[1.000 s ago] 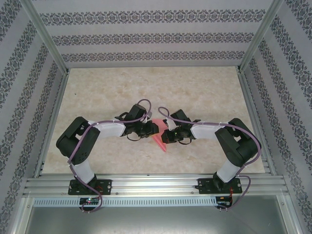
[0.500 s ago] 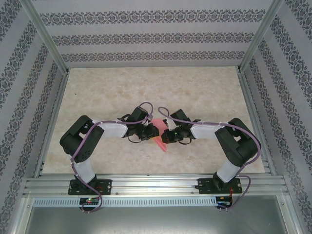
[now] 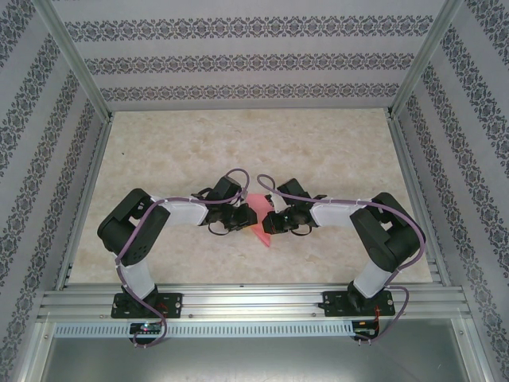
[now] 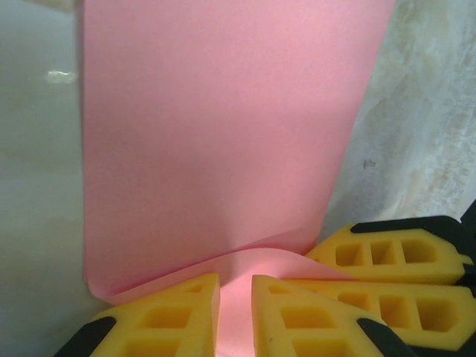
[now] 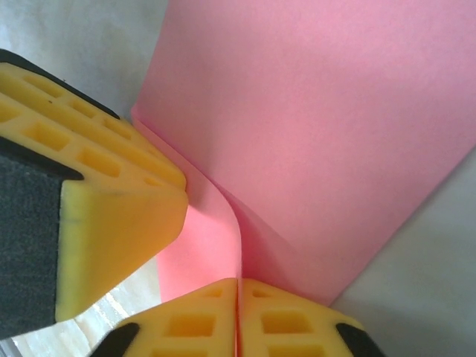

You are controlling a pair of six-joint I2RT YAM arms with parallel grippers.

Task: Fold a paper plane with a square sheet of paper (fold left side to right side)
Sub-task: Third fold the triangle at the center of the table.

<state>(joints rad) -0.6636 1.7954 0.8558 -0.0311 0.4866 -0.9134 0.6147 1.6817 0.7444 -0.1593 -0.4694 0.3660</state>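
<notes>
Paper sheet (image 4: 223, 134) is met at one curled edge by both arms; the right end effector (image 5: 238, 320) has its jaws nearly closed on a raised flap, likely to carry it across for the fold; the left end effector (image 4: 236, 320) stands narrow over the same curl, whether pinching I cannot tell, probably steadying it; beyond them the sheet lies flat on the table (image 4: 416, 134), midway between the arms.
</notes>
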